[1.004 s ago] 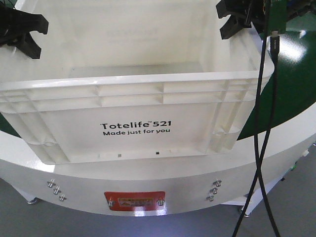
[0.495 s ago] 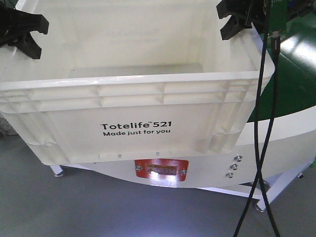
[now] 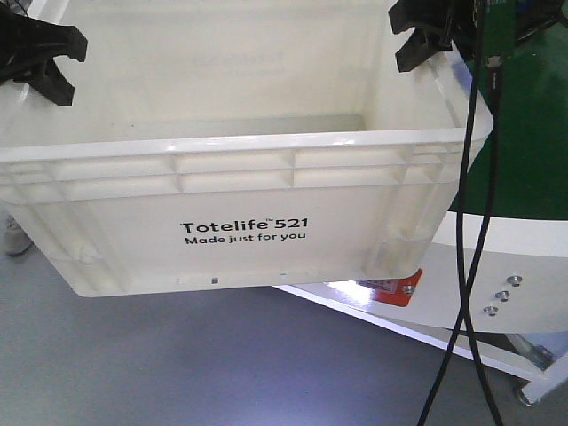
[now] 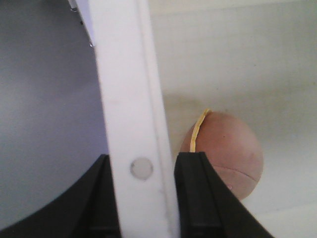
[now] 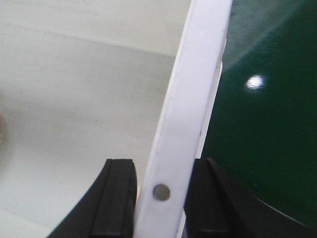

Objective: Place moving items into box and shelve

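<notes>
The box [image 3: 244,209], a large white crate printed "Totelife 521", hangs level between my two arms over the grey floor. My left gripper [image 3: 40,49] is shut on its left rim [image 4: 126,99], one black finger [image 4: 195,193] inside the wall and one outside. My right gripper [image 3: 426,35] is shut on the right rim [image 5: 190,99] the same way. Inside the box, near the left wall, lies a round pinkish-brown item [image 4: 228,153] with a yellow band. In the front view the box's inside is mostly hidden by the near wall.
A green-topped table [image 3: 524,133] with a white edge, a red label [image 3: 395,288] and bolts stands at the right, partly behind the box. Black cables [image 3: 466,266] hang down past the box's right corner. Grey floor [image 3: 222,364] lies below.
The white table edge and its red label have slid right and out from under the box, which now hangs over floor. Both grippers keep their hold on the rims.
</notes>
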Controlling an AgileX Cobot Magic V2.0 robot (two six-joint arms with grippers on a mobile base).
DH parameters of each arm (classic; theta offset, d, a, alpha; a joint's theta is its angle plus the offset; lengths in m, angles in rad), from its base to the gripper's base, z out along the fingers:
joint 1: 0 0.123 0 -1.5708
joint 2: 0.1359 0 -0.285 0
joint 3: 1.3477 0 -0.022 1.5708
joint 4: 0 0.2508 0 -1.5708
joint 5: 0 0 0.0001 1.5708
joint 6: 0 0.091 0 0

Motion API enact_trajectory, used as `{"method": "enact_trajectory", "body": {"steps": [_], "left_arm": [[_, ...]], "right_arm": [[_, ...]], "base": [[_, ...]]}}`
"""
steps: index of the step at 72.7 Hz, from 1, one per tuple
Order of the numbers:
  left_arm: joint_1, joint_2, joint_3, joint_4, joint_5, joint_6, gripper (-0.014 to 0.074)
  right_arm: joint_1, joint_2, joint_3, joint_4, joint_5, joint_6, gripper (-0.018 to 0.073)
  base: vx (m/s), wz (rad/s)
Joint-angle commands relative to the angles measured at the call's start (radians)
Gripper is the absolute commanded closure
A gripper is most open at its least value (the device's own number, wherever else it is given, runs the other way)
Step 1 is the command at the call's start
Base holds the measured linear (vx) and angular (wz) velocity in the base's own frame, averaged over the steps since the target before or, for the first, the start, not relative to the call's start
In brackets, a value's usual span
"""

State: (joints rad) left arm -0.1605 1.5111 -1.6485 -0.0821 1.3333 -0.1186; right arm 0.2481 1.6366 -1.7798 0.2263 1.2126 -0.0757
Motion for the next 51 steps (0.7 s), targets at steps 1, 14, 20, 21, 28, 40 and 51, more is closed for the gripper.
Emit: {"method": "enact_trajectory", "body": {"steps": [1, 14, 20, 21, 28, 40, 51], "left_arm": [[-0.018, -0.052, -0.038, -0.154, -0.132, 0.018, 0.0600], [-0.018, -0.052, -0.038, -0.154, -0.132, 0.018, 0.0600], [-0.018, -0.052, -0.038, -0.154, -0.132, 0.018, 0.0600], [-0.018, -0.052, -0.038, -0.154, -0.132, 0.018, 0.0600], [-0.018, -0.052, -0.038, -0.154, -0.132, 0.018, 0.0600], [-0.018, -0.052, -0.038, -0.154, -0.131, 0.018, 0.0600], [-0.018, -0.052, -0.038, -0.154, -0.131, 0.018, 0.0600]], "right_arm": [[0.016, -0.060, -0.041, 0.176, -0.095, -0.031, 0.0564], [0.016, -0.060, -0.041, 0.176, -0.094, -0.031, 0.0564], [0.016, -0.060, -0.041, 0.176, -0.094, -0.031, 0.0564], [0.016, -0.060, -0.041, 0.176, -0.094, -0.031, 0.0564], [0.016, -0.060, -0.041, 0.176, -0.095, -0.031, 0.0564], [0.016, -0.060, -0.041, 0.176, -0.095, -0.031, 0.0564], [0.016, -0.060, -0.041, 0.176, -0.095, -0.031, 0.0564]], "base": [[-0.12, 0.43], [-0.12, 0.44], [-0.12, 0.47], [-0.12, 0.48], [-0.13, 0.49], [-0.13, 0.55], [-0.14, 0.59]]}}
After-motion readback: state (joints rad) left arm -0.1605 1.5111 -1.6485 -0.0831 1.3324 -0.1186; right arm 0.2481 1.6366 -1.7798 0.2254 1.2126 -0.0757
